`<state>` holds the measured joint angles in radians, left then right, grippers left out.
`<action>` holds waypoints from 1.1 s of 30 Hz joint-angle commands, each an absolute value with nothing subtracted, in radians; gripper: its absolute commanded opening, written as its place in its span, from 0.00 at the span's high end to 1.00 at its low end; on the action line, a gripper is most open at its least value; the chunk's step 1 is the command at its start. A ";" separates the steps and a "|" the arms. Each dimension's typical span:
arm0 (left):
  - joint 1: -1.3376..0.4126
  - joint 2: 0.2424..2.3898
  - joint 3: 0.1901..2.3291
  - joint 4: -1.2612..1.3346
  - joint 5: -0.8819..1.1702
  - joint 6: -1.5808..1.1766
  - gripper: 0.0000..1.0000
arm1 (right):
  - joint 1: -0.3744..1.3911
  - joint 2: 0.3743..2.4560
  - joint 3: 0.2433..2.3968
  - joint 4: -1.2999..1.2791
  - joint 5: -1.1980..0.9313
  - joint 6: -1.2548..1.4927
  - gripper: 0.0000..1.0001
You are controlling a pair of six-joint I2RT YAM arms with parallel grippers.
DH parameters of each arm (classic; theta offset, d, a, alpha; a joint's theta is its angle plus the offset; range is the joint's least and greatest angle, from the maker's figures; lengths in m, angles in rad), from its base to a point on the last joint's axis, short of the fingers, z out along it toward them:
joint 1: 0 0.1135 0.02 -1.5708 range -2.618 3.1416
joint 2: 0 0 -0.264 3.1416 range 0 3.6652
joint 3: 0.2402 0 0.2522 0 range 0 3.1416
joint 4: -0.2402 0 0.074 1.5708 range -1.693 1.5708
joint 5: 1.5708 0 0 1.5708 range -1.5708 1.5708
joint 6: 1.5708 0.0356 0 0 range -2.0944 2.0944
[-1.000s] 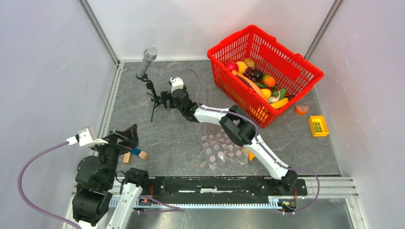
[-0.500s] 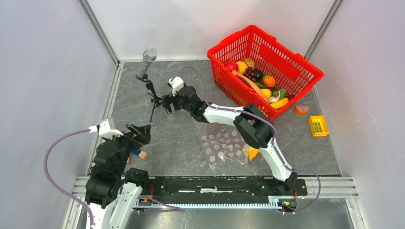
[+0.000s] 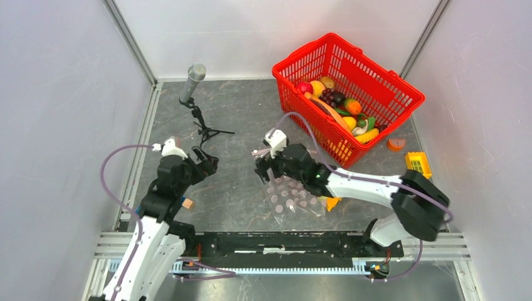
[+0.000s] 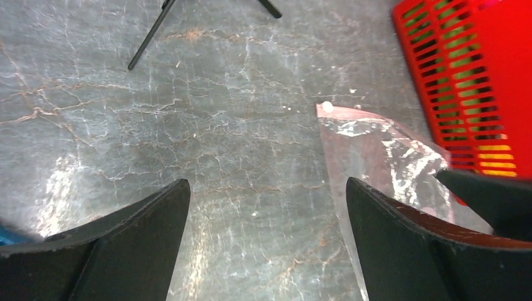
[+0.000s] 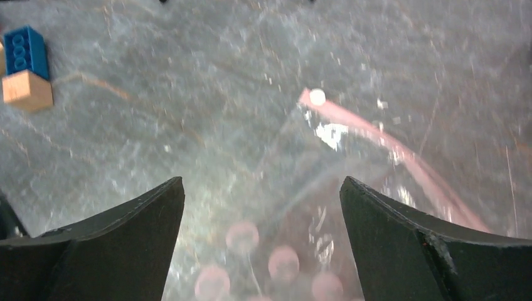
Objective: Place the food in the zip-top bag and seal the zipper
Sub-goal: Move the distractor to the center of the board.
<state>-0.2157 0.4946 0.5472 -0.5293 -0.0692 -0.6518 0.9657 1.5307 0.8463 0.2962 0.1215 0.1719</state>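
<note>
right pincer (image 5: 262,188) wide open, empty, seemingly just above zip-top bag (image 5: 285,213) | left pincer (image 4: 268,188) wide open, empty

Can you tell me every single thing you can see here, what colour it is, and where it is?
basket: one, red, far right of the table
food: a pile, too many to count, mixed colours, inside the basket
zip-top bag: one, clear with pink dots, flat near the middle
zipper: one, pale pink, along the bag's edge
orange piece: one, orange, at the bag's right edge
slice: one, orange, right of the basket
yellow block: one, yellow, near the slice
blocks: three, blue and tan, left side
microphone: one, grey on a black stand, far left
table: one, grey marbled
left gripper: one, black, open, left of the bag
right gripper: one, black, open, over the bag
</note>
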 commanded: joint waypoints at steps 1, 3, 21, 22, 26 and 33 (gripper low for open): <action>-0.214 0.639 0.474 -0.261 -0.069 -0.689 0.00 | 0.990 1.366 0.706 0.228 0.144 0.244 0.02; -0.215 0.728 0.448 -0.148 -0.076 -0.688 0.00 | 1.008 1.298 0.644 0.235 0.140 0.272 0.02; -0.198 1.527 0.496 0.713 -0.252 -0.543 0.00 | 1.092 1.156 0.628 -0.117 0.532 0.434 0.02; -0.198 1.549 0.495 0.748 -0.258 -0.540 0.00 | 1.092 1.141 0.622 -0.130 0.557 0.434 0.02; -0.160 1.654 0.550 0.821 -0.201 -0.557 0.00 | 1.089 1.090 0.604 -0.174 0.629 0.413 0.02; -0.123 1.793 0.711 0.777 -0.106 -0.595 0.00 | 1.025 1.087 0.593 -0.210 0.623 0.410 0.02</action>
